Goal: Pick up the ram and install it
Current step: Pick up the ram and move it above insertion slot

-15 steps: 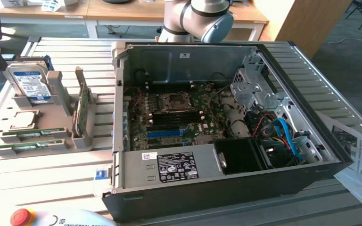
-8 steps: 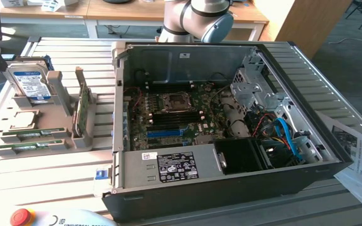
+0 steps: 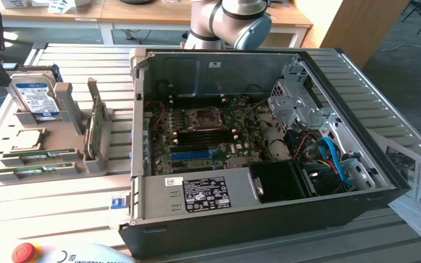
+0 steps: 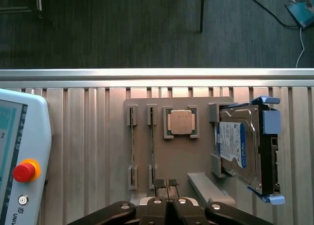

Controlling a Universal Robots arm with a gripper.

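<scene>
The ram (image 4: 152, 146), a thin green stick seen edge-on, is standing in a slot of the gray holder (image 4: 196, 158), alongside a second stick (image 4: 132, 146). Its near end is sitting just beside the gripper (image 4: 166, 184), whose dark fingers (image 4: 159, 184) are pressing together, gripping nothing.

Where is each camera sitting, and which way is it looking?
Exterior view: off the arm, raised, angled down into the open computer case; an arm joint shows behind it.
Wrist view: on the wrist, looking down onto the parts tray; the shut gripper shows.
Shared: the tray's hard drive, CPU, two ram sticks, and the teach pendant.
</scene>
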